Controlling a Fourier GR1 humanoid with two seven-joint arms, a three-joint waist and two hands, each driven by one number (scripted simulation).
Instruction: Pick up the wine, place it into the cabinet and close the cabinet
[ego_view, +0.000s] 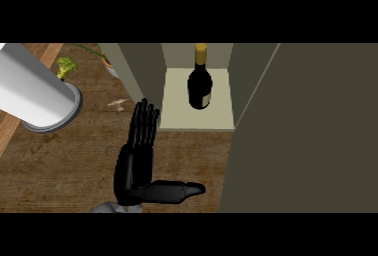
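The wine bottle (199, 85) is dark with a gold cap. It stands upright on the pale shelf (177, 117) inside the open cabinet, around the middle. My left hand (139, 160) shows at the lower middle, fingers straight and pointing up, thumb out to the right, holding nothing. Its fingertips (145, 107) lie just left of the shelf's front corner, apart from the bottle. My right hand is nowhere in the view.
A wide dark door panel (303, 130) fills the right side beside the shelf. A big light-grey cylinder (37, 90) juts in at the upper left. Broccoli (66, 66) and a small mushroom (118, 103) lie on the wooden counter (66, 165).
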